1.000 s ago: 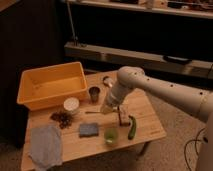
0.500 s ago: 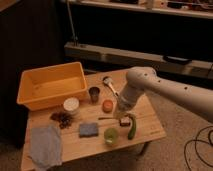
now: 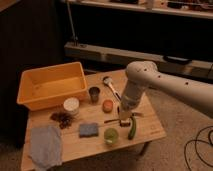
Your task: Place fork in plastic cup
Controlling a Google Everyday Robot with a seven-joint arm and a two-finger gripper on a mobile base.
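No writing was readable; the gripper (image 3: 123,119) held the fork (image 3: 112,120), near the plastic cup (image 3: 111,135)

A single camera looks down at an angle from in front of the tabletop (image 3: 150,125), standing well back, so the whole top fills the lower left of the frame. The arm enters from the right, and its gripper (image 3: 124,118) hangs at lower centre over the tabletop.

Pincer (image 3: 124,120) low over worktop (image 3: 150,131), right at fork (image 3: 114,120), fork held off wood. Plastic cup (image 3: 111,135) just below fork, near front edge, green item (image 3: 132,129) to its right. Blue sponge (image 3: 89,129) left of cup, orange disc (image 3: 107,105) above fork.
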